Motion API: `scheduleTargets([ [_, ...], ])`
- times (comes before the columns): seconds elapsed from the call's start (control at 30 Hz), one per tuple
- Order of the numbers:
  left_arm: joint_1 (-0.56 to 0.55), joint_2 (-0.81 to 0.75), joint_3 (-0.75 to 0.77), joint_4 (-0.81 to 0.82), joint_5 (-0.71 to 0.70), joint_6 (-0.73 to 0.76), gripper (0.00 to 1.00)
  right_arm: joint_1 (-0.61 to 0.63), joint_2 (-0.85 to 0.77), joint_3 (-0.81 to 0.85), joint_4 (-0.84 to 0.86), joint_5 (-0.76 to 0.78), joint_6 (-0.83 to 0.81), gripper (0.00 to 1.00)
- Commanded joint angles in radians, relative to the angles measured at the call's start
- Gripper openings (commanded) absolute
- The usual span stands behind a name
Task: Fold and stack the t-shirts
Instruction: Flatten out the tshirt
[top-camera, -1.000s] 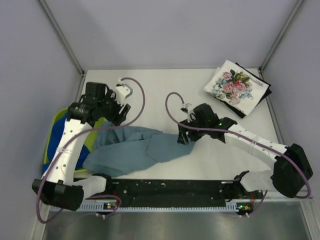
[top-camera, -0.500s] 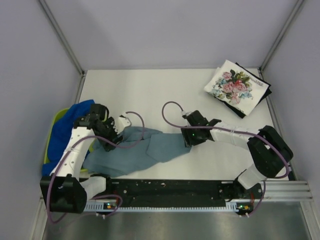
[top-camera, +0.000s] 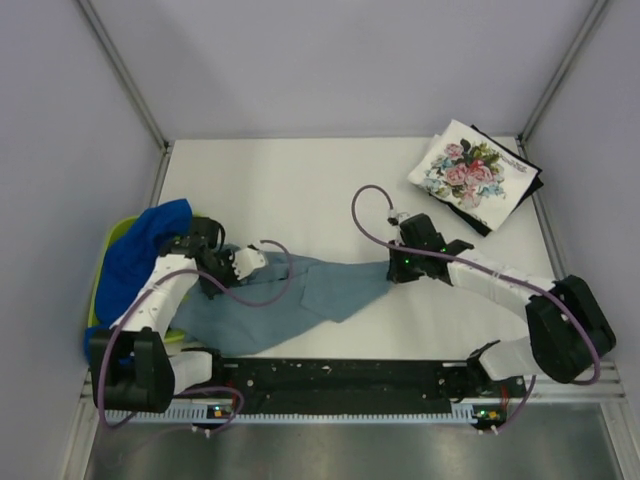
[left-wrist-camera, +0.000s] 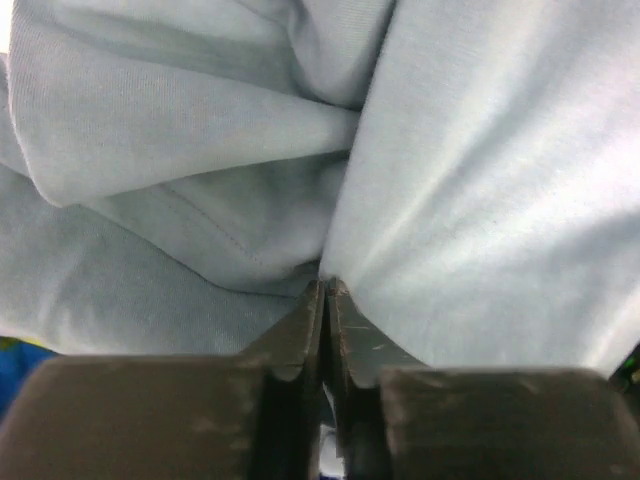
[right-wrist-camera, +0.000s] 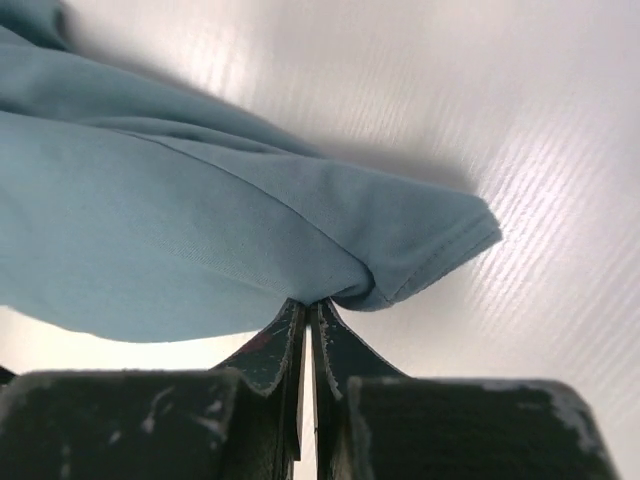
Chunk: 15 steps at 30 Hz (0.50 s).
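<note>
The grey-blue t-shirt is matt, finely knit cloth, and the table is smooth, faintly ribbed, glossy.

Bare table beyond grey-blue shirt; floral shirt far right.

Bright even light, glare on the table, near fingers blurred.
</note>
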Motion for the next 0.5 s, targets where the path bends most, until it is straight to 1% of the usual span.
scheduleTargets([
  [0.0,0.008,-0.006,0.126,-0.106,0.081,-0.015,0.0,-0.053,-0.147,0.062,-0.029,-0.015,-0.035,0.0],
  [0.1,0.008,-0.05,0.278,-0.241,0.172,-0.028,0.0,-0.102,-0.231,0.123,-0.059,-0.042,-0.055,0.0],
  [0.2,0.008,-0.085,0.407,-0.298,0.199,-0.073,0.0,-0.124,-0.316,0.215,-0.107,-0.026,-0.113,0.0],
  [0.27,0.007,-0.093,0.494,-0.329,0.201,-0.107,0.0,-0.124,-0.356,0.307,-0.147,-0.01,-0.167,0.0],
  [0.33,0.007,-0.101,0.591,-0.337,0.202,-0.171,0.0,-0.125,-0.382,0.405,-0.196,0.003,-0.214,0.0],
  [0.47,0.007,-0.118,0.836,-0.326,0.224,-0.308,0.0,-0.125,-0.435,0.64,-0.268,0.028,-0.294,0.0],
])
